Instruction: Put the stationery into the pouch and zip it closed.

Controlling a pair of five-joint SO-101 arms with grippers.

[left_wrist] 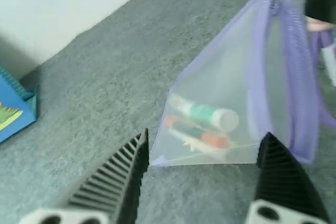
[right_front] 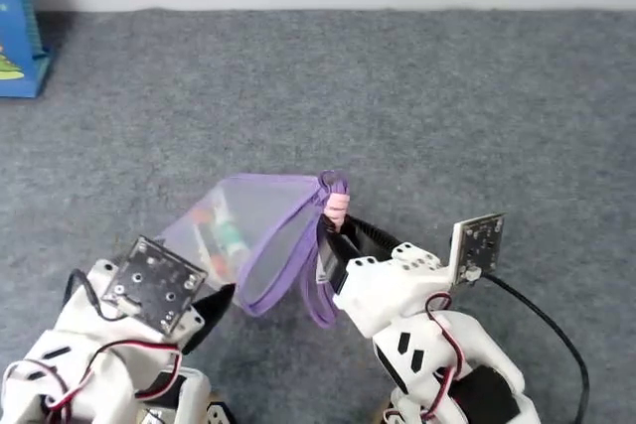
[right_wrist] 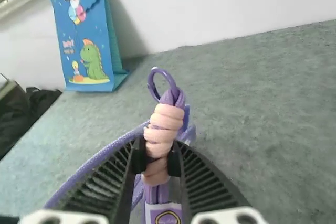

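A translucent purple pouch [right_front: 258,230] hangs tilted above the grey carpet, its mouth edged with purple zipper tape. Inside it lie several stationery items [left_wrist: 202,124], among them a white and green stick and orange pens. My right gripper [right_wrist: 156,161] is shut on the pink cord [right_wrist: 160,129] at the zipper end, below a purple ring [right_wrist: 160,82]; from above it [right_front: 333,225] holds up the pouch's right corner. My left gripper [left_wrist: 202,182] is open, its fingers standing either side of the pouch's lower edge [left_wrist: 210,161], at the pouch's near left [right_front: 214,305].
A blue gift bag [right_front: 18,37] [right_wrist: 86,35] stands against the white wall at the far left, also seen from the right wrist. A purple strap loop [right_front: 320,295] dangles from the pouch by the right arm. Grey carpet [right_front: 447,96] stretches behind.
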